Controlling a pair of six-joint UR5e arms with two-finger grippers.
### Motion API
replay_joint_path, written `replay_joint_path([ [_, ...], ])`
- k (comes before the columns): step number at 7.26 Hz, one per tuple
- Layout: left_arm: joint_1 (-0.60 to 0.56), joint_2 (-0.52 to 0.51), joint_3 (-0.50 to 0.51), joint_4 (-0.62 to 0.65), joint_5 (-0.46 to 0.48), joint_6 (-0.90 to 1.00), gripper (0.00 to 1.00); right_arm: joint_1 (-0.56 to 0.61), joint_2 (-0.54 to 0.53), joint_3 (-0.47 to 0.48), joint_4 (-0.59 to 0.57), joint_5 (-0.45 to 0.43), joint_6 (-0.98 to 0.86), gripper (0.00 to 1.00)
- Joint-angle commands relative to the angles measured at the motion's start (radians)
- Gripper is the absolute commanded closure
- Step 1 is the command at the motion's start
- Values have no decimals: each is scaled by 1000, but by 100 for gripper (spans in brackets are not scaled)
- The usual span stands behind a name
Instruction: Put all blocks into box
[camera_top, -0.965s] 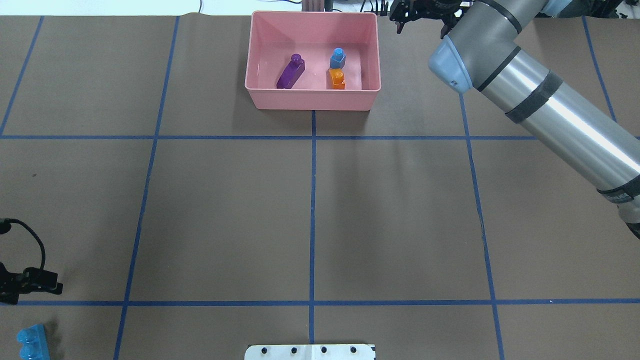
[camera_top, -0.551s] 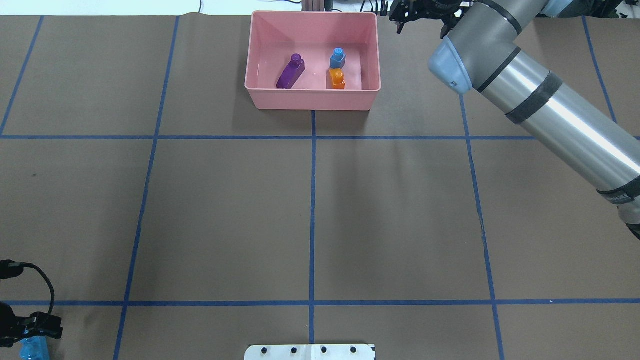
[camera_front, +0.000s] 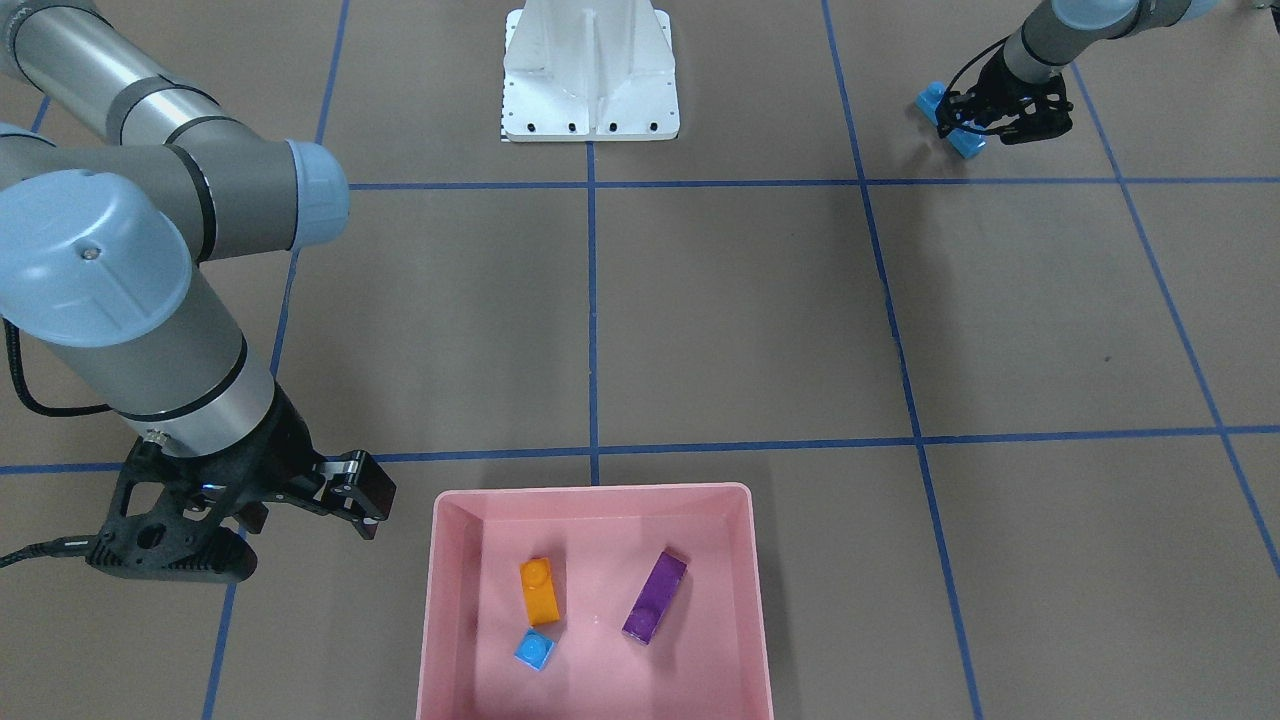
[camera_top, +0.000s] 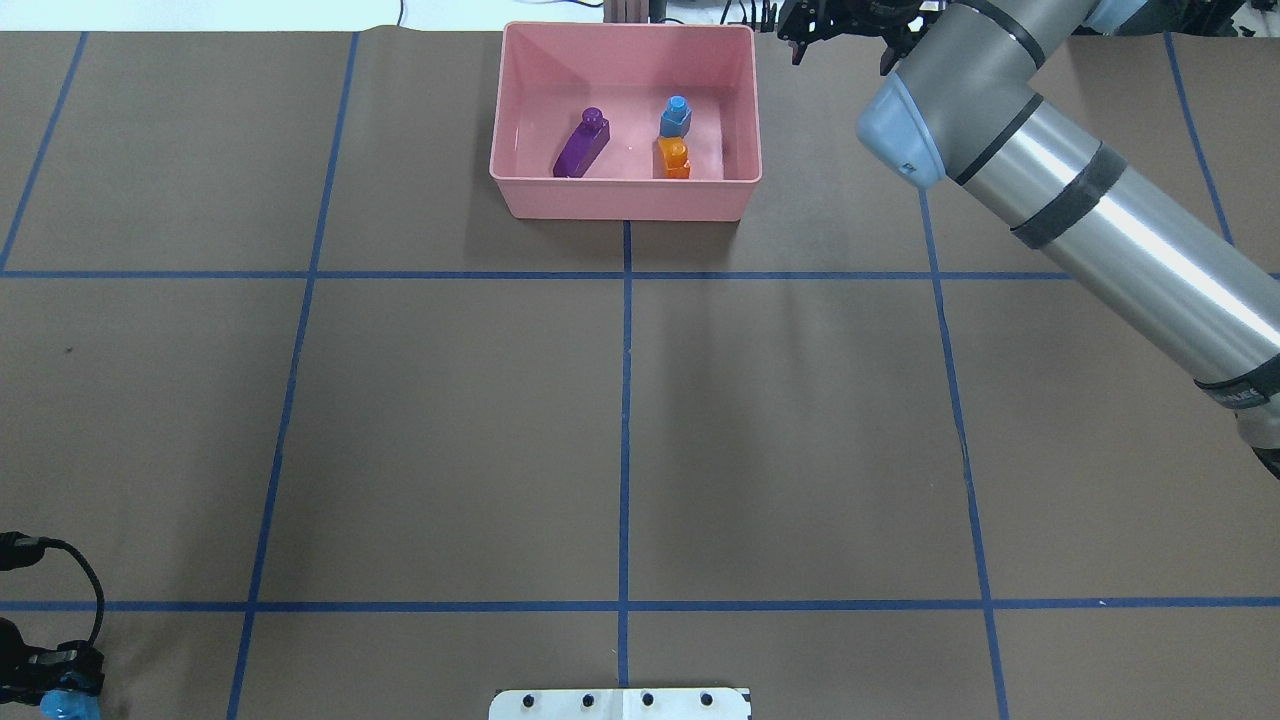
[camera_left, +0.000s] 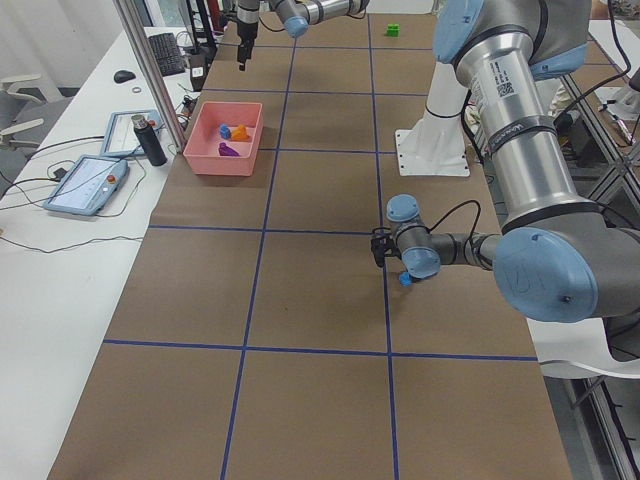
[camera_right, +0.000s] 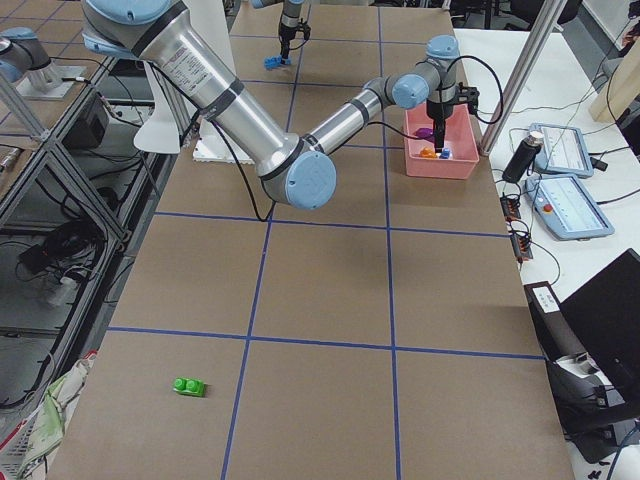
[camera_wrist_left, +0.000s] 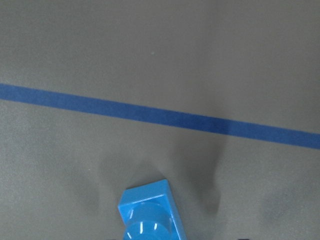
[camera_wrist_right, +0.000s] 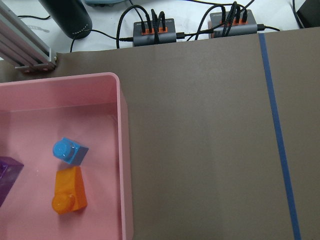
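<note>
The pink box (camera_top: 625, 200) stands at the table's far middle and holds the purple block (camera_top: 582, 145), the tiny blue block (camera_top: 676, 117) and the orange block (camera_top: 676, 160). The right wrist view shows the box wall (camera_wrist_right: 122, 150), the tiny blue block (camera_wrist_right: 69, 151) and the orange block (camera_wrist_right: 67, 192). My right gripper (camera_top: 840, 40) is open and empty, just right of the box. My left gripper (camera_front: 1000, 125) is open and low over the long blue block (camera_front: 950, 125), which shows in the left wrist view (camera_wrist_left: 150, 215). The green block (camera_right: 188, 386) lies far off on my right.
The white base plate (camera_front: 590, 80) sits at the table's near edge. Blue tape lines (camera_top: 625, 400) grid the brown table cover. A dark bottle (camera_wrist_right: 67, 17) and cable hubs (camera_wrist_right: 155, 30) stand beyond the box. Tablets (camera_left: 85, 180) lie on a side bench.
My left gripper has moved toward the table's near edge and come down over the long blue block, now covering most of it. The right arm has stayed almost still.
</note>
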Motion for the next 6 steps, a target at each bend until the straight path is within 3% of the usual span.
replay_joint_path([
  [1,0,7,0,0,0,3,62,-1,1,1,0,-1,0,0],
  [3,-1,7,-6,-1,0,6,100,-2,1,-3,0,1,0,0],
  [6,-48,0,-124,0,-53,11,100,1,1,-10,2,-1,-26,0],
])
